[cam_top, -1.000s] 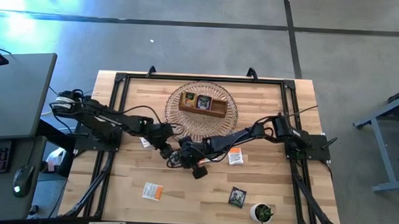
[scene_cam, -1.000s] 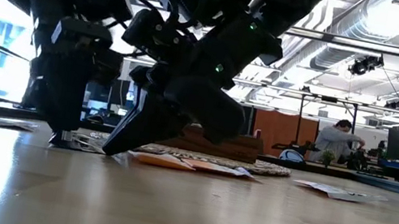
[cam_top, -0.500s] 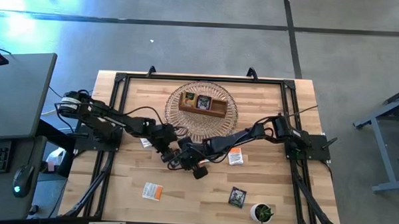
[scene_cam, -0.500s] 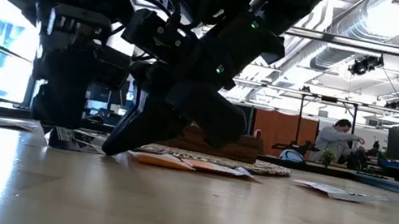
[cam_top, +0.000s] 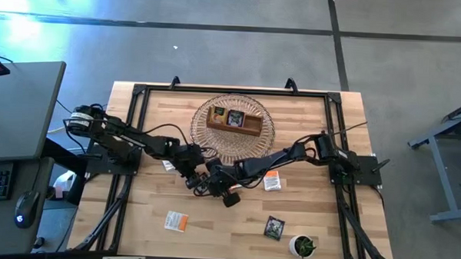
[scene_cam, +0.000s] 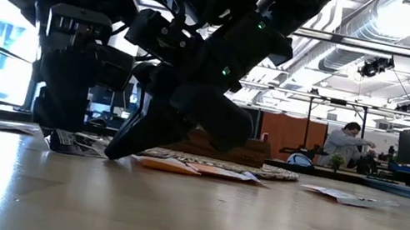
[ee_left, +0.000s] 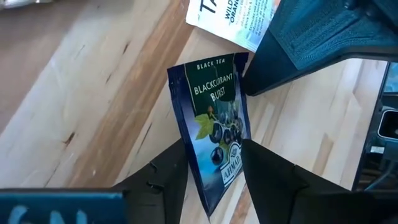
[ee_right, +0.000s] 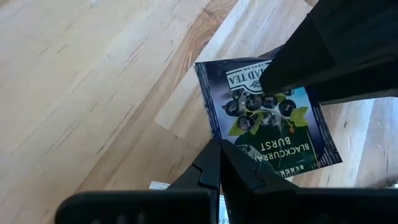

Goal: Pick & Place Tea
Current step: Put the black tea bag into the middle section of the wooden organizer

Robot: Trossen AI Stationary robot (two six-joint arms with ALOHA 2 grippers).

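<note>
Both arms meet near the middle of the tabletop (cam_top: 319,225), just in front of the round woven mat (cam_top: 267,135).

Left gripper (ee_left: 214,163) – fingers (ee_left: 169,163) spread on either side of a dark blackcurrant tea sachet (ee_left: 214,121), one finger at each long edge. The sachet is tilted up off the wood; whether the fingers press on it or only flank it cannot be told.

Right gripper (ee_right: 219,163) – fingers clenched together, holding nothing, tips down at the wood just beside one edge of the same sachet. In the low view the right arm leans in steeply and its tip meets the tabletop next to the left arm's gripper.

A white-and-orange sachet (ee_left: 235,18) lies just past the far corner of the dark one, partly under the right arm's dark housing.

Other tea around:
- a white-and-orange sachet (cam_top: 272,179) just right of the right arm, near its forearm
- another white-and-orange sachet (cam_top: 176,221) toward the front left, well apart from the arms
- a black sachet (cam_top: 274,227) toward the front right, near the small potted plant (cam_top: 302,245)

The wooden tray (cam_top: 234,120) sits on the mat with sachets in its compartments – which kinds cannot be read.

Open room: bare wood across the front between the two front sachets, and along the right side. Black frame rails (cam_top: 131,118) run close to the tabletop's edges.
</note>
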